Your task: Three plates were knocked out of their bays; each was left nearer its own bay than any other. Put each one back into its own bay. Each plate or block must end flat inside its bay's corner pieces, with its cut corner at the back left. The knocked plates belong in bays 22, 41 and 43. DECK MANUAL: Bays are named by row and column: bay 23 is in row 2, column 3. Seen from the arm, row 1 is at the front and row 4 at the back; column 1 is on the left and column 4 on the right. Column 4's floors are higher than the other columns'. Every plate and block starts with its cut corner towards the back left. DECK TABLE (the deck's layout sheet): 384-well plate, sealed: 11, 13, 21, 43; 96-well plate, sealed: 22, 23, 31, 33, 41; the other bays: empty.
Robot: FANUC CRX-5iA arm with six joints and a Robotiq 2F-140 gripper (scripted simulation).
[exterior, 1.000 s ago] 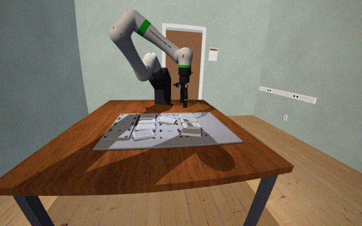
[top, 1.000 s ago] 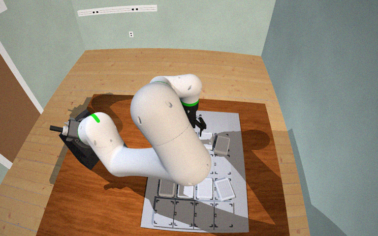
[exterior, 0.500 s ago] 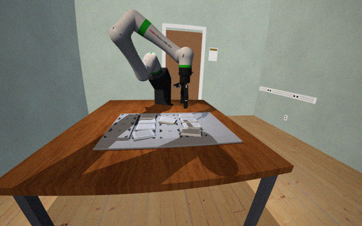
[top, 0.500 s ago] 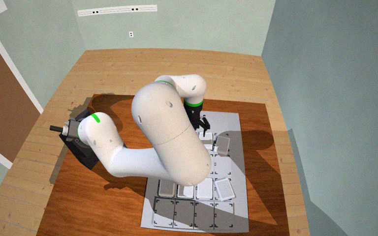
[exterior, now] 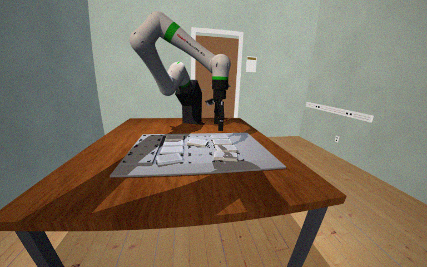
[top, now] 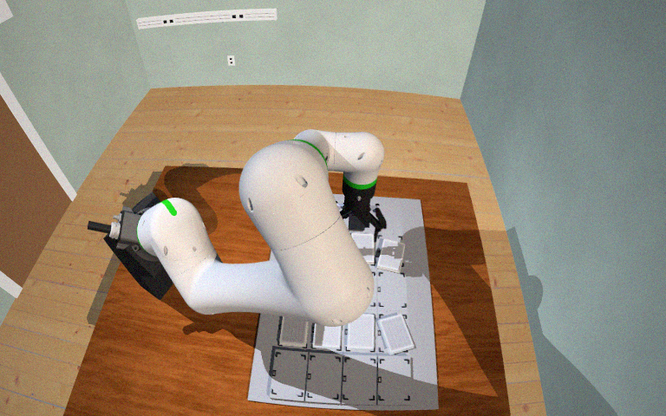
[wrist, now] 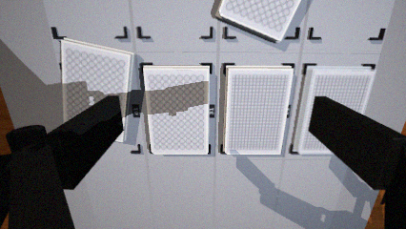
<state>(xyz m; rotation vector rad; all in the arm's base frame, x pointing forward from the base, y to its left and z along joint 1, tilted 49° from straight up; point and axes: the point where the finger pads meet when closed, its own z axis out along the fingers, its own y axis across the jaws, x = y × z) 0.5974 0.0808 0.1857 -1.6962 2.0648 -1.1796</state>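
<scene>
The white arm [exterior: 190,44] arches above the far end of the wooden counter [exterior: 201,201], its black pincer [exterior: 221,126] pointing down over the far side of the pale deck board [exterior: 261,157]. On the board lie flat white plates, several sitting askew. Behind the arm stands a brown door [exterior: 232,63].

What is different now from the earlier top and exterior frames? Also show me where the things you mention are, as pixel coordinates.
The hand [top: 361,225] [exterior: 218,126] [wrist: 216,114] has moved rightward in the top view, toward the back row; its shadow has shifted, leaving the skewed plate by bay 41 [top: 390,262] [exterior: 225,158] [wrist: 95,72] partly lit. Nothing was visibly gripped or released. The visible plates stayed put, including the tilted one by bay 43 [top: 396,333] [exterior: 169,158].
</scene>
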